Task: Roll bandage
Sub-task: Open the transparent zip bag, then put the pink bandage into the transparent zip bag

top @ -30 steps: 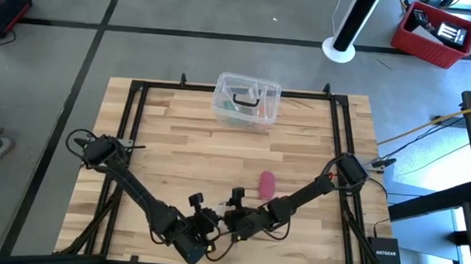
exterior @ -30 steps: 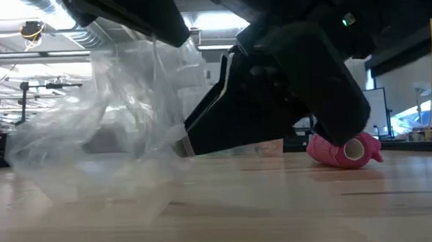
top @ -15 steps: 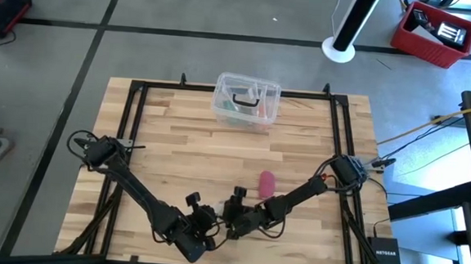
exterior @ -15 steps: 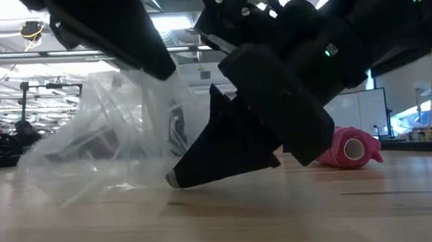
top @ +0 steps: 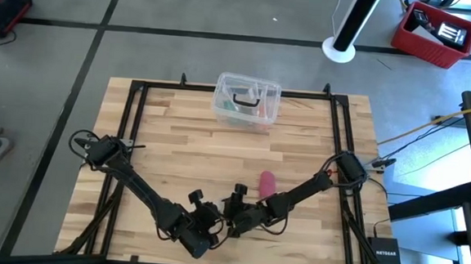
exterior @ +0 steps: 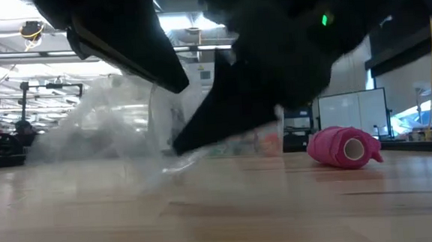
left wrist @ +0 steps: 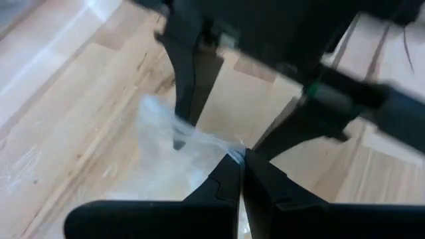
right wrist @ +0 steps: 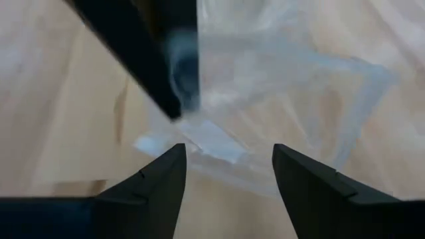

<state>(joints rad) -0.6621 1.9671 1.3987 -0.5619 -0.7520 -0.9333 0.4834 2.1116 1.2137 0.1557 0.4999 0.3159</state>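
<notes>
The bandage [top: 267, 181] is a stubby pink roll lying on its side on the wooden table [top: 186, 137], also in the low view [exterior: 343, 146]; no gripper touches it. Near the table's front edge my left gripper [left wrist: 240, 162] is shut on a crumpled clear plastic wrapper [exterior: 104, 135]. My right gripper [right wrist: 229, 156] faces it from the right, open, with a corner of the wrapper [right wrist: 206, 143] between its fingers. Whether those fingers touch the plastic, I cannot tell. My left gripper pinches a crumpled edge of the wrapper [left wrist: 222, 149] between its two fingertips. It comes slanting down from the table's left near side. The wrapper hangs slack below the fingers, and its lower part [exterior: 162, 169] reaches the table.
A clear plastic box [top: 246, 101] with small items stands at the table's far edge. A black frame [top: 130, 117] runs round the tabletop. Bare wood lies between the box and the bandage.
My right gripper has rolled about its own pointing line next to the wrapper, dipping toward the table and rising again, still open. The wrapper has swung and changed shape in my left gripper's hold. The bandage has stayed where it was.
</notes>
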